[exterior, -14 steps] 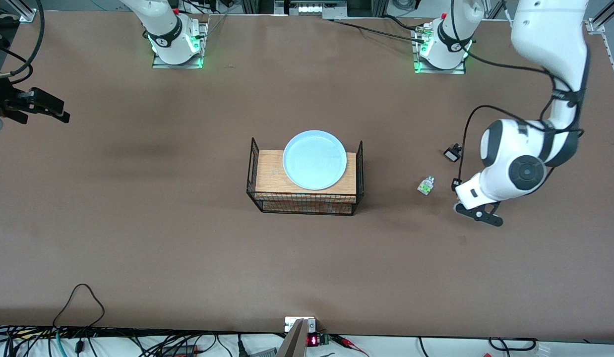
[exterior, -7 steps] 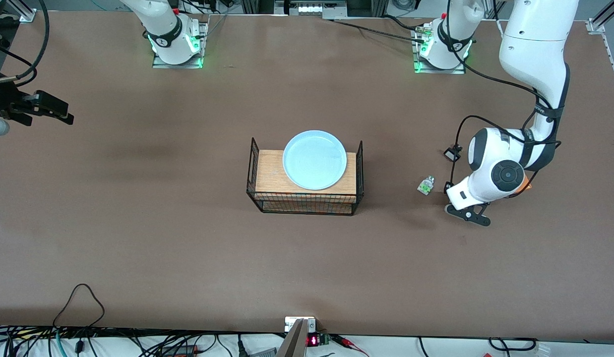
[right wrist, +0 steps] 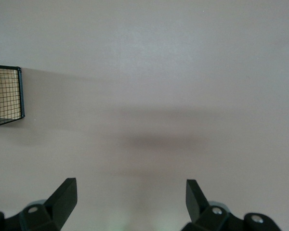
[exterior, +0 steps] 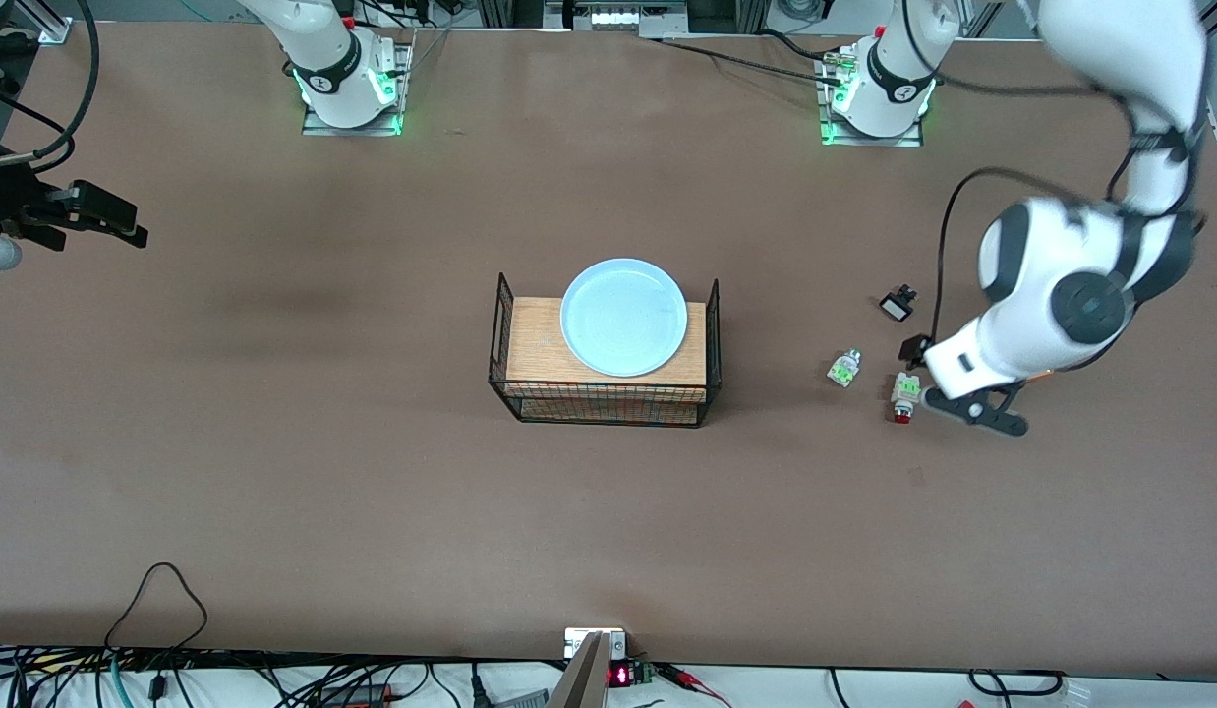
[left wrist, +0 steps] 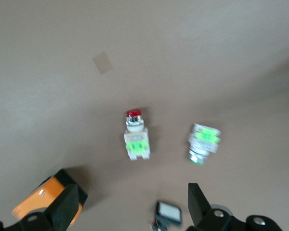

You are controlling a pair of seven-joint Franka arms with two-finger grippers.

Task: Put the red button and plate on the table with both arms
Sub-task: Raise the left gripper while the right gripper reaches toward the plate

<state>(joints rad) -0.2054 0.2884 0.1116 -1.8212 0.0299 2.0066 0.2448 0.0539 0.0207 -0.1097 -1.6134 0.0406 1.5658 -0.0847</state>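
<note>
Red marks the cap of the red button (exterior: 902,397), which is seen lying on its side on the brown surface (exterior: 274,472) at the right of the front view, just to the right of the green-and-clear part (exterior: 843,368) and apart from the small black-and-white part (exterior: 896,304) above it. The left pincer (exterior: 967,408) is moving up and away from the button, fingers apart and closed on nothing; in the left wrist view the button (left wrist: 136,135) is seen lying free between and ahead of the two dark fingertips (left wrist: 67,204), with the green-and-clear part (left wrist: 203,142) next to it. From this it is judged that the button half of the task is done, the part having been set down among similar parts at the left arm's end of the surface. The light-blue plate (exterior: 623,317) is seen resting on the wooden top of the black wire stand (exterior: 605,374) at the centre of the frame, not yet on the surface. The right pincer (exterior: 87,216), at the left edge of the front view, is held over bare surface with its fingers (right wrist: 62,197) wide apart, well away from the plate; it appears to wait. The plate is judged to be the remaining step, and its shallow rim is likely to call for a careful edge grasp.
</note>
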